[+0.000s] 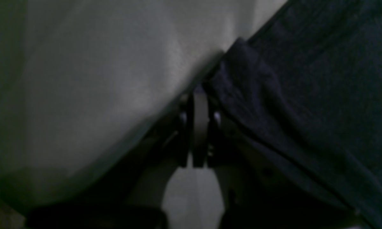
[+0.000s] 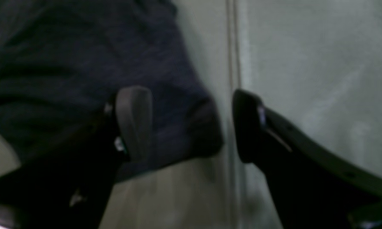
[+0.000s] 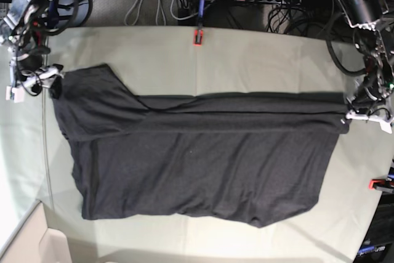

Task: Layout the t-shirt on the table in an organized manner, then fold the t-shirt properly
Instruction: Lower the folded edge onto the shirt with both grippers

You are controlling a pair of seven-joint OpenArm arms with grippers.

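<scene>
T-shirt (image 3: 197,152) corner inside left gripper (image 1: 200,105)

Plain charcoal t-shirt (image 3: 197,158), no print showing; pale grey-green bench (image 3: 246,60); red clamps (image 3: 197,36) at bench edges.

Dim blurry wrist views, bright base
</scene>
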